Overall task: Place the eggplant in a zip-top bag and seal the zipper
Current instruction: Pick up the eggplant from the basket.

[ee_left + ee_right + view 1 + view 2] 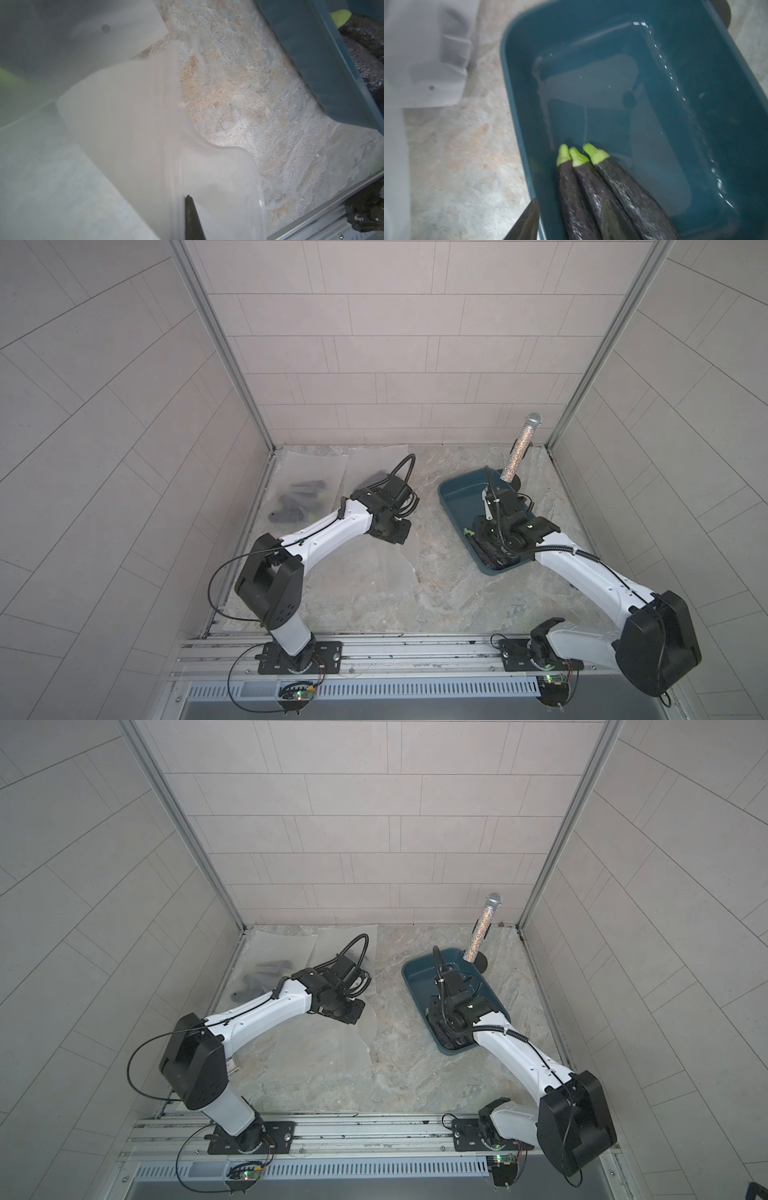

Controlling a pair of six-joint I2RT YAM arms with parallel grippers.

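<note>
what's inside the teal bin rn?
Three eggplants, green stems together, lie side by side at one end of the teal bin; the rest of its floor looks bare. Their other ends are covered by the right arm.

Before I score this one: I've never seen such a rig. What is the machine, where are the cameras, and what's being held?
Two white robot arms stand on a marble-look table. Both top views look down on everything; each wrist view rides on an arm. The left gripper is shut on a clear zip-top bag. The right gripper hangs open over three eggplants in a blue bin. At the back lie filled bags and a glittery microphone.
</note>
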